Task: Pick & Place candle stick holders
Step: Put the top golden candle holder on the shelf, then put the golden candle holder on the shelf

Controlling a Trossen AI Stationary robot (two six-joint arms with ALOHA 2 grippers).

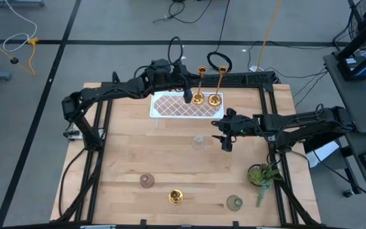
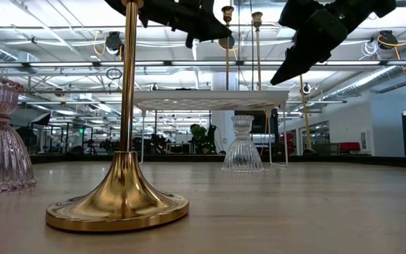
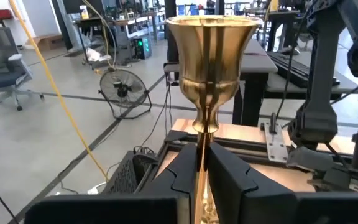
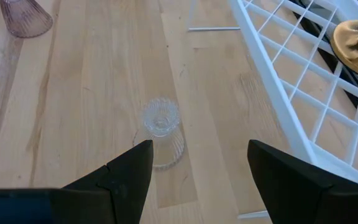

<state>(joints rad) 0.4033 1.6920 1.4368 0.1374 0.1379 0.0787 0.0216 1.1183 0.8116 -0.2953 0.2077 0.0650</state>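
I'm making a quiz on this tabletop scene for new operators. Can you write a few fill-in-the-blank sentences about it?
1. The left gripper is shut on the stem of a ____ candlestick.
2. Two candlesticks stand on the white ____.
3. The open right gripper hovers above the ____ glass cup.
4. The third candlestick stands on the table between the pink cup and the ____ cup.

Missing words: gold; tray; clear; green

No legible text anywhere, seemingly.
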